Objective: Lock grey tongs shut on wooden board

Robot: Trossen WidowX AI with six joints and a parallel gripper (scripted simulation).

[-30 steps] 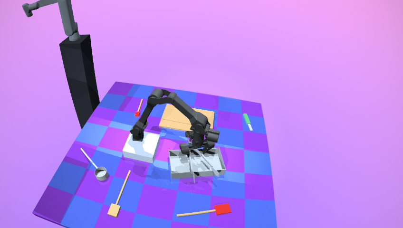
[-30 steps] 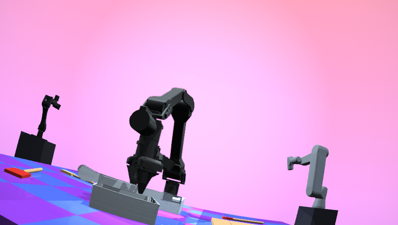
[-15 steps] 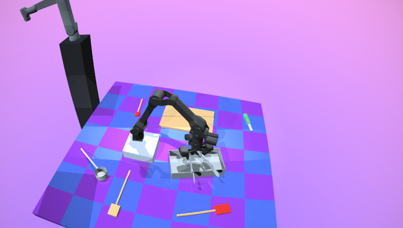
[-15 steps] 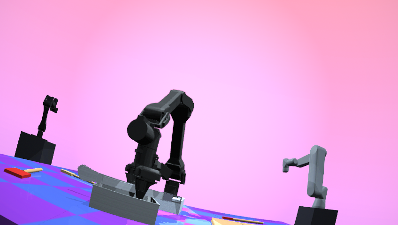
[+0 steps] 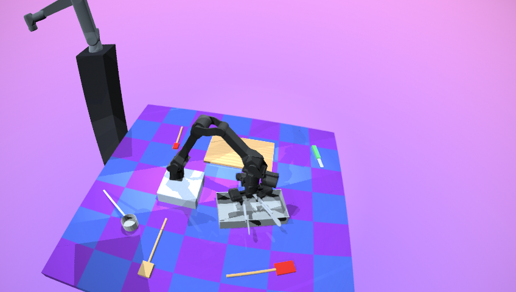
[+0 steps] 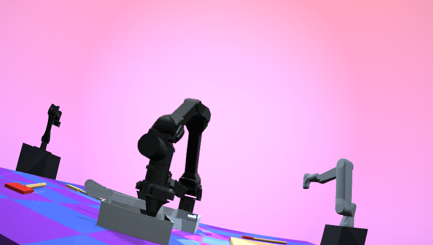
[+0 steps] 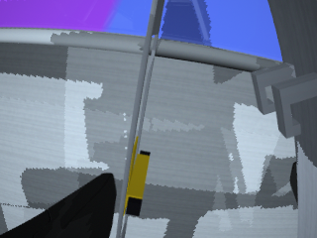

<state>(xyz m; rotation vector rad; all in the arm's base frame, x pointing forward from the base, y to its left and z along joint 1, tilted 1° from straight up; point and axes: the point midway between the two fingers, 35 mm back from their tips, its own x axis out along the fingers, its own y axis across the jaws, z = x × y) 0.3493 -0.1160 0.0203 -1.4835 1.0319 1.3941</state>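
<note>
The grey tongs lie spread across the roasting tin, with their tips out over its front wall in the top view. A yellow and black piece shows at the left arm in the wrist view. My gripper is open and points down inside the tin. One finger is outside the left arm and the other shows at the right arm's edge; contact there is unclear. The hinge is hidden. The wooden board lies behind the tin.
A white block under my arm's base stands left of the tin. A saucepan, a wooden spatula, a large red spatula, a small red one and a green-handled tool lie around. Other arms stand on black pedestals.
</note>
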